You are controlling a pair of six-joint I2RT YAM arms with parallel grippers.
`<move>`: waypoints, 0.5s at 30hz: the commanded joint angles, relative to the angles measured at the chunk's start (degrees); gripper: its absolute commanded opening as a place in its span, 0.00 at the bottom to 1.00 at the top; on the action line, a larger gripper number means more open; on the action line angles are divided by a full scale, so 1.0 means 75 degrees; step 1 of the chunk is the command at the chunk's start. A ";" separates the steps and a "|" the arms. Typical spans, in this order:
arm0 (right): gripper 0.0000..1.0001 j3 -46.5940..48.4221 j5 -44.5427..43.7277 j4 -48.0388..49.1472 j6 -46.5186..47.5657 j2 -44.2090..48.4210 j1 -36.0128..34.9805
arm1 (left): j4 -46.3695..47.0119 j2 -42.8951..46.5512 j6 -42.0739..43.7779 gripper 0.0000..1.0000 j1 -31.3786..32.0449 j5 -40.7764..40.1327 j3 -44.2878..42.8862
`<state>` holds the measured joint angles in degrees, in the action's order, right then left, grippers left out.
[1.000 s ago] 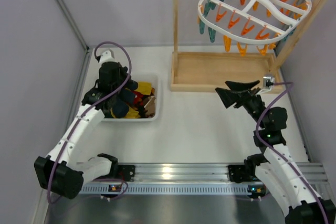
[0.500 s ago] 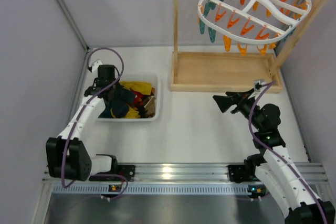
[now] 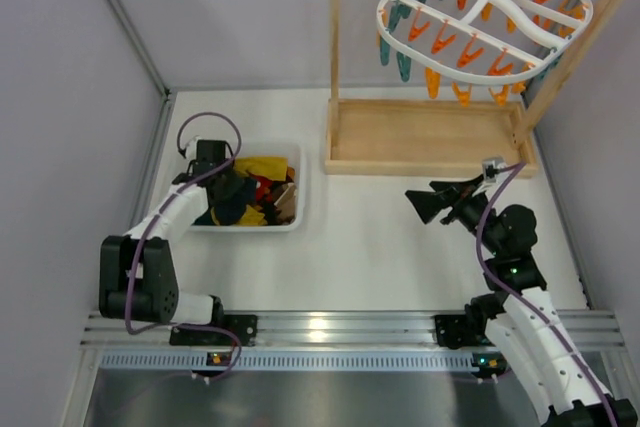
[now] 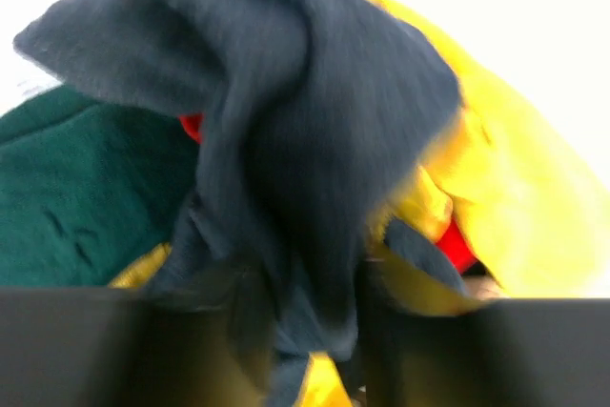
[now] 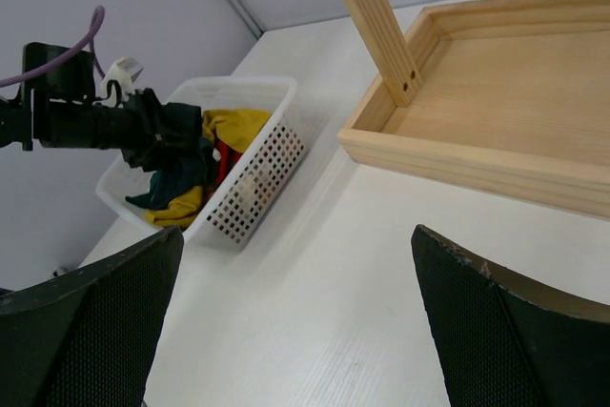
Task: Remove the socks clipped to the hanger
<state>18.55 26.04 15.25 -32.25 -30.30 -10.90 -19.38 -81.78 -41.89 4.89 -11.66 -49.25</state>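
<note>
— Lowered since half a second ago: speaking of the left gripper (image 3: 220, 182), brought down into the basket, with the arm behind it reaching farther forward. Poised now in the left part of the white basket (image 3: 250, 228).

— Gripping anything?

— Letting go of the navy sock (image 4: 286, 169). Bunched between the fingers in the left wrist view and fanning out above them. Rather blurred, though.

— And behind that?

— Seeing a yellow sock (image 4: 515, 207) to the right and green cloth (image 4: 76, 207) to the left, both down in the basket.

— Any change on the right?

— Hardly shifted at all. Found the right gripper (image 3: 416, 205) hovering above the table (image 3: 370, 247), in front of the wooden rack (image 3: 430, 137). Pointing left, spread wide, with nothing between the fingers.

— Where to look for the hanger?

— Upper right, hooked on the rack's top rail. Calling it the hanger (image 3: 510, 9): white, tilted, with orange and teal clips dangling beneath. Well apart from both grippers.
</note>
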 commanded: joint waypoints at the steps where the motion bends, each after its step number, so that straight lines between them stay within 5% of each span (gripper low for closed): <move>1: 1.00 0.0550 0.0067 -0.0717 0.0350 0.0325 -0.0118 | 0.0216 0.1091 -0.0169 0.42 -0.0042 0.0137 0.0122; 2: 1.00 0.0632 0.0032 -0.0917 0.0455 0.0430 -0.0118 | 0.0205 0.1315 -0.0180 0.59 -0.0042 0.0148 0.0157; 10: 0.99 0.1464 -0.0683 -0.2288 0.0936 0.0876 -0.0118 | -0.0485 0.2827 0.0041 0.97 -0.0042 0.0184 0.0169; 15: 1.00 0.2365 -0.1583 -0.3683 0.1463 0.0795 -0.0106 | -0.1341 0.3928 0.0649 0.98 -0.0030 -0.0015 -0.0147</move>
<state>30.89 19.97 -4.27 -25.17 -24.18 -11.00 -24.67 -57.39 -40.75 4.91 -10.66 -47.79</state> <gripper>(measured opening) 0.993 0.982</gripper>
